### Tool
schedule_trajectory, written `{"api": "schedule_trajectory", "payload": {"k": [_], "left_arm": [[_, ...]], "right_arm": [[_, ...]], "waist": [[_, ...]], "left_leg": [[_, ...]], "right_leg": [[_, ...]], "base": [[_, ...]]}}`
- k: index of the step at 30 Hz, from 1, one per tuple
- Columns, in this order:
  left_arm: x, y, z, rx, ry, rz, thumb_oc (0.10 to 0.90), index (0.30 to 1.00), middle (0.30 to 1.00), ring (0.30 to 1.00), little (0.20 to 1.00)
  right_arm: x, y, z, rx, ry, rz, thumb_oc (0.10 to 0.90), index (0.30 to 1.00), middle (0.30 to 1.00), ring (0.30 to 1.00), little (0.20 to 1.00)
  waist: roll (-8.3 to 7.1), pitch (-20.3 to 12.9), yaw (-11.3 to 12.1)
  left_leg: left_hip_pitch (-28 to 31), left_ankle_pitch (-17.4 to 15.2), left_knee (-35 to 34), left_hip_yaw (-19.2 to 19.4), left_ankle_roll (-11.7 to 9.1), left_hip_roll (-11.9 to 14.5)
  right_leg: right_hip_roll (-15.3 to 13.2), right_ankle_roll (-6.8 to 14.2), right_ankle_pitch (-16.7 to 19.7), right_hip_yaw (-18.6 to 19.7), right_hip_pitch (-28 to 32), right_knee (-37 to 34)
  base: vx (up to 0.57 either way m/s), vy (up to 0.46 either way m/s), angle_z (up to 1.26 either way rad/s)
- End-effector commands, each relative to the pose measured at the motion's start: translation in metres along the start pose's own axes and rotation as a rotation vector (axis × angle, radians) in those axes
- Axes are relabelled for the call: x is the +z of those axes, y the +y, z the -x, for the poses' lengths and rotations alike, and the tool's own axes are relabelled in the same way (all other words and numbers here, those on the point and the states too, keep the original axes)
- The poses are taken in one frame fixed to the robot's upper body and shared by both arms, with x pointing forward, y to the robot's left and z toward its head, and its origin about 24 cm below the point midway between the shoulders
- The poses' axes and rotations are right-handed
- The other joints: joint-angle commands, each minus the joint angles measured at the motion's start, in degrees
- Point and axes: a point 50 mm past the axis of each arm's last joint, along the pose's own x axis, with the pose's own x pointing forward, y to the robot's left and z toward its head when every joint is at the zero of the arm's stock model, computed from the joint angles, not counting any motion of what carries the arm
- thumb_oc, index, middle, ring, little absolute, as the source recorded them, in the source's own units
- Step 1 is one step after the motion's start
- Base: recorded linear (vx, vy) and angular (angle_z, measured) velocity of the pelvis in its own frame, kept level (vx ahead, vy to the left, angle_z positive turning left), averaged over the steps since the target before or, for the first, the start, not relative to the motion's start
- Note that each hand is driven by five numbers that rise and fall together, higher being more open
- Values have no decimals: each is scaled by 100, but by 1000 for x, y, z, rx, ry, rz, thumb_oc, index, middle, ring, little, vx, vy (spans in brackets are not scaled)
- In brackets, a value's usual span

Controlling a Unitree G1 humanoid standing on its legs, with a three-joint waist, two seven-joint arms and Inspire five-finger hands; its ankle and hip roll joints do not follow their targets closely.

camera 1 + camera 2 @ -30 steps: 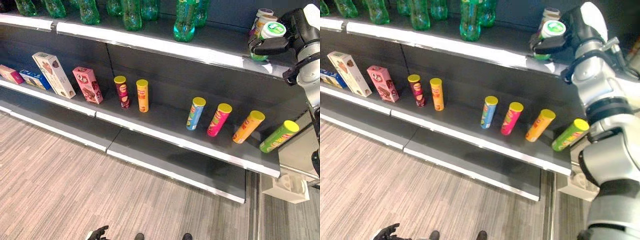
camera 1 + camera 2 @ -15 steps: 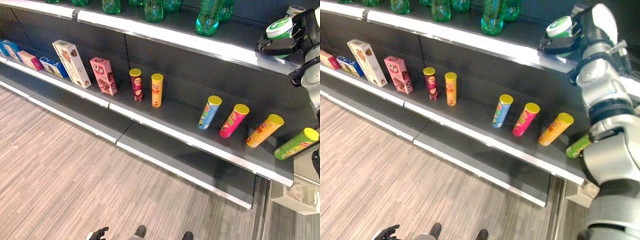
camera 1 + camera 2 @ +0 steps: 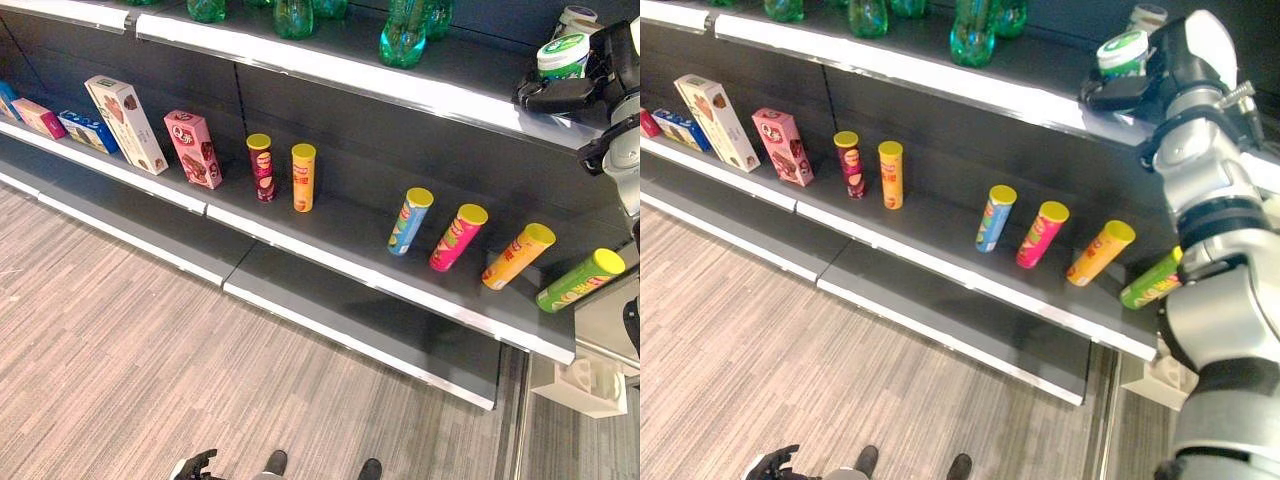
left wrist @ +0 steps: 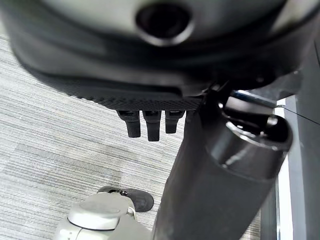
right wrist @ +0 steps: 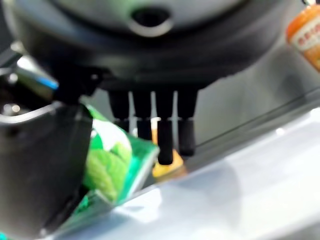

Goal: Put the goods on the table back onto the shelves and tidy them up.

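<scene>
our right arm reached up to the top shelf [image 3: 330,72], its right hand [image 3: 1160,82] clasped around a green-lidded cup [image 3: 1121,55] at the shelf's edge; our left hand [image 3: 192,466] hung low, fingers relaxed.

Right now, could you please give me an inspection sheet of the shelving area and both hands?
Surface: dark shelves with pale front edges; no table seen.
Job's things: green cup with a white lid, held at the top shelf's right end, more cups behind it.
Clutter: six tubes on the middle shelf, all upright; boxes further left; green bottles on the top shelf.
Hands: right hand curled round the green cup; left hand low over the floor, fingers relaxed, holding nothing.
Cables: nothing seen.
Surroundings: grey striped floor; white bracket by the shelf foot.
</scene>
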Motion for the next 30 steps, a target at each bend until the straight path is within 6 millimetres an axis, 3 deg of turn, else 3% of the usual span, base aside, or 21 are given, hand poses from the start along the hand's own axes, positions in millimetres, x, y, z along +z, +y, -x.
{"api": "schedule_trajectory", "payload": {"k": [1, 2, 3, 5, 22, 27, 30], "left_arm": [[16, 27, -4, 77, -61, -83, 800, 900, 900, 900, 900], [15, 27, -3, 76, -58, -82, 800, 900, 900, 900, 900], [15, 28, -3, 77, -58, -82, 800, 900, 900, 900, 900], [14, 28, -3, 76, -57, -86, 800, 900, 900, 900, 900], [13, 25, -4, 71, -46, -93, 800, 900, 900, 900, 900], [13, 23, -4, 63, -44, -93, 800, 900, 900, 900, 900], [12, 24, -4, 70, -37, -91, 800, 900, 900, 900, 900]], "right_arm": [[31, -70, -11, -252, -68, -84, 400, 300, 300, 300, 300], [30, -69, -11, -250, -66, -105, 445, 368, 368, 368, 368], [29, -69, -11, -250, -64, -107, 643, 665, 665, 665, 665], [30, -67, -11, -244, -64, -115, 800, 900, 900, 900, 900], [30, -69, -10, -258, -68, -163, 800, 900, 900, 900, 900], [44, -81, -7, -318, -158, -288, 800, 900, 900, 900, 900], [72, -100, 5, -348, -351, -353, 800, 900, 900, 900, 900]], "waist": [[-272, -33, 44], [-268, -32, 44], [-269, -35, 45], [-270, -44, 44], [-306, -80, -25], [-293, -101, -81], [-303, -112, -182]], "left_leg": [[141, -426, -50, 483, 31, 16], [150, -428, -50, 494, 30, 17], [155, -429, -50, 500, 31, 17], [160, -435, -50, 507, 29, 18], [238, -480, -50, 598, 31, 53], [274, -517, -50, 687, 46, 43], [295, -548, -50, 768, 70, 24]], "right_leg": [[-244, 527, -735, 195, 660, 43], [-244, 529, -738, 197, 667, 43], [-243, 530, -737, 201, 668, 43], [-236, 529, -743, 207, 673, 43], [-226, 535, -739, 264, 690, 43], [-254, 564, -707, 307, 679, 43], [-298, 608, -659, 346, 643, 43]], "base": [[2, 5, -8], [-1, 7, -8], [0, 8, -7], [-1, 4, -4], [-1, 0, -1], [-20, 40, -9], [-19, 90, -11]]}}
